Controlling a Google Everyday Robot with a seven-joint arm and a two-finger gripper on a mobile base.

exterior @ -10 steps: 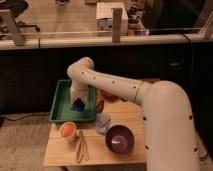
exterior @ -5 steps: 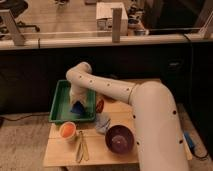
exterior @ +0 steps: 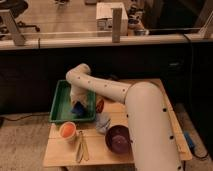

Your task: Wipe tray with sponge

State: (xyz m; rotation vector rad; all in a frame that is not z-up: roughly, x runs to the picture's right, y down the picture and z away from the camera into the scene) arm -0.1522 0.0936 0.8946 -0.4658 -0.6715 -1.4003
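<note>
You are looking at a wooden table (exterior: 150, 107) standing in front of a dark counter. The gripper (exterior: 80, 102) is hanging down inside the green tray (exterior: 59, 107), toward its right end; it is clamping. The blue sponge (exterior: 77, 109) is held in the gripper. An orange cup (exterior: 67, 130) is sitting just in front of the gripper, and a purple bowl (exterior: 118, 138) is sitting farther off to the front right.
</note>
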